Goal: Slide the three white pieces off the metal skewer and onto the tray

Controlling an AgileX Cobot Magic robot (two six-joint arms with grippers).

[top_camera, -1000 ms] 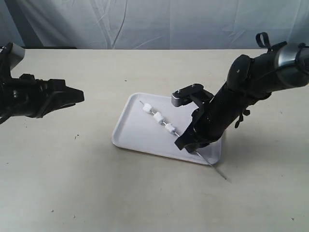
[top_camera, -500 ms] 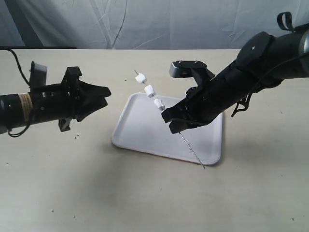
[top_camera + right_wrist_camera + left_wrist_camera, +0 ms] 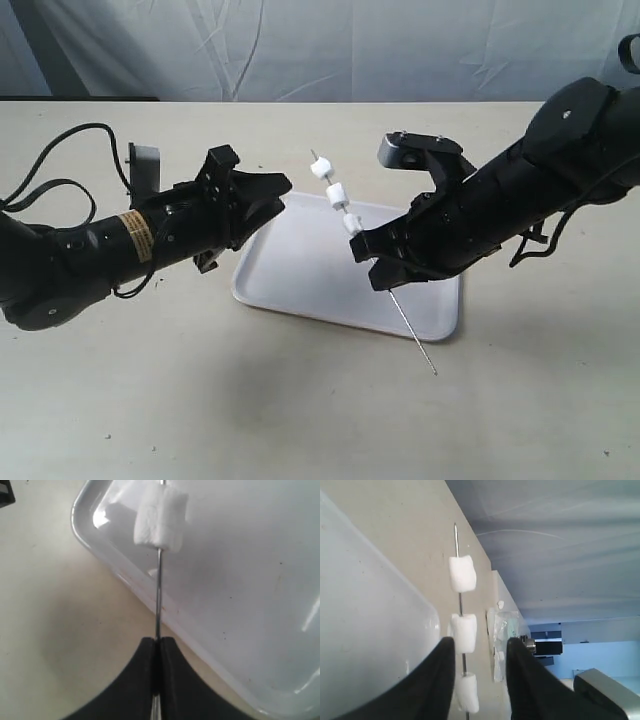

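A pale beige table (image 3: 200,400) fills the scene from the near edge to the far; its surface is matte and plain, marked only by a few tiny dark specks (image 3: 108,436), one of them at the near left; behind the far edge hangs a wrinkled blue-grey cloth backdrop (image 3: 330,45), creased in long slanting folds; at the far left a narrow dark strip (image 3: 80,98) runs along the table's far edge; what it is cannot be told.

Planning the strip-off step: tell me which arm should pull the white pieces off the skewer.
Left. The right gripper is shut on the metal skewer, holding it tilted over the tray, so it is occupied. The left gripper is open, free, and aimed at the white pieces.
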